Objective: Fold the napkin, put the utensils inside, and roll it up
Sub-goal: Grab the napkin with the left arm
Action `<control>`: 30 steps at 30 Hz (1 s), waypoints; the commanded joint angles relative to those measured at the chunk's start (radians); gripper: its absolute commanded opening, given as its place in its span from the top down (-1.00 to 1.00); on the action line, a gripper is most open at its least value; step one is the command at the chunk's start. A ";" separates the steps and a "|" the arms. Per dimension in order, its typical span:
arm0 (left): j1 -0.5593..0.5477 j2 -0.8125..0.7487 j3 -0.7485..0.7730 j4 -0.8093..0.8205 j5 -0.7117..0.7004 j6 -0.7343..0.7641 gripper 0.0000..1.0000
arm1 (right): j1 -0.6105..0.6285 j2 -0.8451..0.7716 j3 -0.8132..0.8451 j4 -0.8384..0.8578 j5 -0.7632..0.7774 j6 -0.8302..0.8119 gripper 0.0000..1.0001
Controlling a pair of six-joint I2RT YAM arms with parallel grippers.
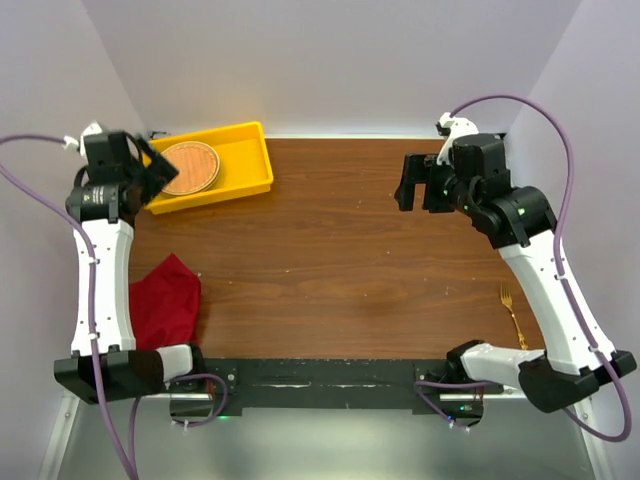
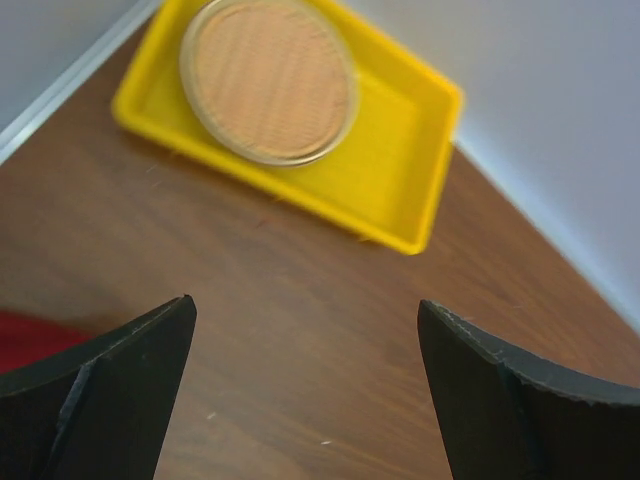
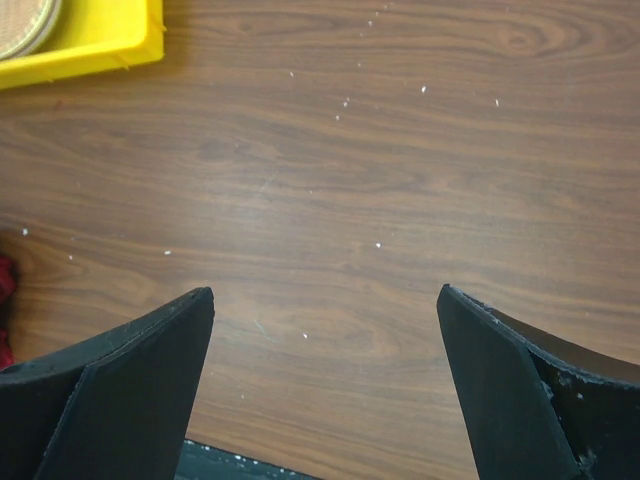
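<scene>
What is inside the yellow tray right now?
A round woven mat lies in the tray's left part; its right part is bare. From above, the left pincer hides the tray's left corner.

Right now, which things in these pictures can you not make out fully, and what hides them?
1. Bright red soft cloth napkin: in the top view the left arm covers its left part; the left wrist view shows only a sliver at the edge.
2. Slender gold metal fork: in the top view it is too small to count tines; it lies outside both wrist views.
3. Round woven orange-brown mat: in the right wrist view the corner cuts it off.
</scene>
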 commanded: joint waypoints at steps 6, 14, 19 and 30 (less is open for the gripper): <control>0.000 -0.134 -0.386 -0.145 -0.233 -0.039 -1.00 | 0.005 0.049 0.013 -0.027 -0.046 0.013 -0.96; 0.000 -0.065 -0.687 0.044 -0.121 -0.002 -0.96 | 0.005 0.069 -0.008 -0.043 -0.108 0.008 -0.97; 0.000 -0.020 -0.770 0.162 -0.048 0.056 -0.65 | 0.003 0.069 -0.034 -0.044 -0.111 0.007 -0.97; -0.210 -0.014 -0.735 0.384 0.351 -0.018 1.00 | 0.005 0.105 -0.083 -0.064 -0.163 -0.007 -0.97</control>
